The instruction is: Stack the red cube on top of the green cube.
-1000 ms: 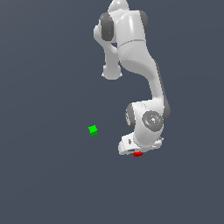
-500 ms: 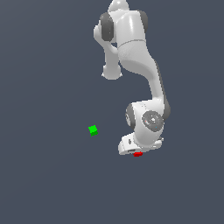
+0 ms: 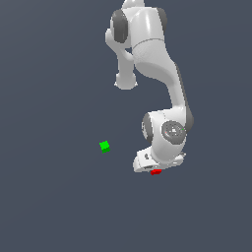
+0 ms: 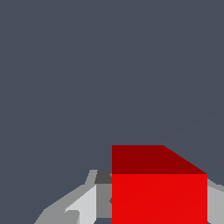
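The red cube (image 3: 156, 172) is held just above the grey floor directly under the arm's hand, mostly hidden by it in the exterior view. In the wrist view the red cube (image 4: 159, 192) fills the space between the two fingers, with a grey finger (image 4: 103, 199) against one side and the other finger (image 4: 215, 203) against the opposite side. My gripper (image 3: 154, 169) is shut on the red cube, low at the floor. The green cube (image 3: 104, 146) sits alone on the floor, toward the exterior view's left of the gripper and apart from it.
The white arm (image 3: 152, 59) reaches down from the top of the exterior view over the gripper. The floor (image 3: 59, 206) is a plain dark grey surface.
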Available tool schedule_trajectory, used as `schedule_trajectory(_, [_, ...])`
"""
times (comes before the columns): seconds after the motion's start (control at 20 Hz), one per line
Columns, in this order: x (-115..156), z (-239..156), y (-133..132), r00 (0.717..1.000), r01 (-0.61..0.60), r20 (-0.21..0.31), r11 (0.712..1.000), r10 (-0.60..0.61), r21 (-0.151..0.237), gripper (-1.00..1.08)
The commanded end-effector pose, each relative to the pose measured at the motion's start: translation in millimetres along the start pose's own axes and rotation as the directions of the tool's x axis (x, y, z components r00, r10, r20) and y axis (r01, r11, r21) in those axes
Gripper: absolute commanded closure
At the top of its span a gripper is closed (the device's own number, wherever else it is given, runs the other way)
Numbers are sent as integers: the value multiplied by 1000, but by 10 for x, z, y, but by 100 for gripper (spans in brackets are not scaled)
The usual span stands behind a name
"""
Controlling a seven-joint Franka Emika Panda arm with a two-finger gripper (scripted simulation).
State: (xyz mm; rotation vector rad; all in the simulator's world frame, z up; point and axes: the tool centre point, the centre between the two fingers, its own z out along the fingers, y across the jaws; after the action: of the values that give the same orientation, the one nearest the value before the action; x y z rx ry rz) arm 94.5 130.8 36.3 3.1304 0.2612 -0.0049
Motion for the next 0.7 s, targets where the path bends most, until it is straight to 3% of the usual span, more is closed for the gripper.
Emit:
schedule_trajectory(0.0, [4,-150,0,1000,0,-2,1000,0,0,108])
schedule_trajectory(0.35, [-2,-643,-1,1000,0,-3,1000,0,0,108])
schedule_trajectory(0.65, [6,-829,-1,1000,0,-3,1000,0,0,108])
